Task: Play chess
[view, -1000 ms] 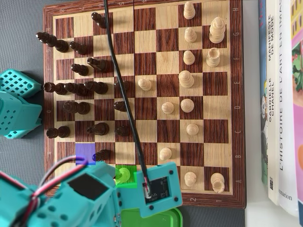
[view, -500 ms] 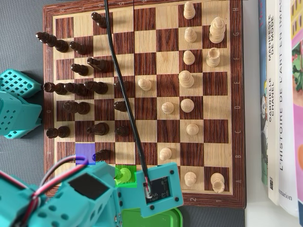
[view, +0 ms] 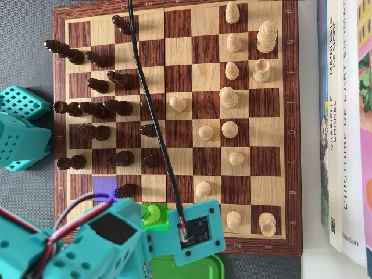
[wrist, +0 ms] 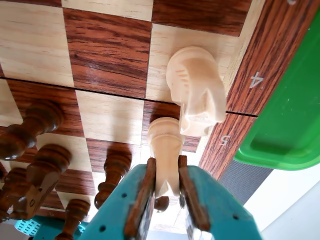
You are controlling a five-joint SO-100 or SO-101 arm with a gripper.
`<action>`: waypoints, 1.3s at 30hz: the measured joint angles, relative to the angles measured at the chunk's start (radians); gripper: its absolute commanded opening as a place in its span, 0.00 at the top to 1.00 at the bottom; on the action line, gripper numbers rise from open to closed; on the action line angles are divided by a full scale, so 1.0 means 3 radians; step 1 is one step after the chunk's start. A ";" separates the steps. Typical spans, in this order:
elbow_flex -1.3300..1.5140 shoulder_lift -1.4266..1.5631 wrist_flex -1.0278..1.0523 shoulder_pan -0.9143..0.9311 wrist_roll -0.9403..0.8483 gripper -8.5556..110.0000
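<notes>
Gripping a pale chess piece by its head, the jaws are closed on the piece, one pad (wrist: 145, 195) against each flank, in the wrist view. The hold sits below the pawn's head, which would keep the collar from slipping through the pads. The piece stands at the near edge of the chessboard (view: 293, 145), just beside a pale knight (wrist: 197, 95); the two look very close, whether touching cannot be told. Whether the held piece's base rests on the square or hangs clear of it cannot be told either.

In the overhead view the gripper (view: 152, 216) reaches in from the lower left, its camera housing covering part of the bottom rank. The piece there shows under a green marking (view: 154, 214); a blue marking (view: 104, 189) fills a square up and to the left, probably the origin, though that is a judgement.

A green tray (wrist: 287, 120) lies off the board's edge, presumably for captured pieces. Dark pieces (view: 87, 107) crowd the left files, so any move that way needs a clean lift first. A black cable (view: 152, 116) crosses the board.
</notes>
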 measured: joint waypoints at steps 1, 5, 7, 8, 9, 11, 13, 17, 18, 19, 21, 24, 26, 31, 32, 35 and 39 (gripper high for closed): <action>0.0000 0.0000 0.0000 0.0000 0.0000 0.89; 0.0000 0.0000 0.0000 0.0000 0.0000 0.84; 0.0000 -0.0010 0.0000 0.0000 0.0000 0.83; 0.0000 -0.0010 0.0005 0.0000 0.0000 0.83; 0.0000 -0.0010 0.0005 0.0000 0.0000 0.83; 0.0000 -0.0010 0.0005 0.0000 0.0000 0.83; 0.0000 -0.0010 0.0005 0.0000 0.0000 0.83; 0.0000 -0.0010 0.0005 0.0000 0.0000 0.83; 0.0000 -0.0010 0.0005 0.0000 0.0000 0.83; 0.0000 -0.0010 0.0005 0.0000 0.0000 0.83; 0.0000 -0.0010 0.0005 0.0000 0.0000 0.83; 0.0000 -0.0010 0.0020 0.0000 0.0000 0.83; 0.0000 -0.0010 0.0082 0.0000 0.0000 0.82; 0.0000 0.0061 0.0164 -0.0010 0.0000 0.81; 0.0000 0.0092 0.0164 -0.0010 0.0000 0.81; 0.0000 0.0138 0.0164 -0.0015 0.0000 0.82; 0.0000 0.0179 0.0164 -0.0061 0.0000 0.82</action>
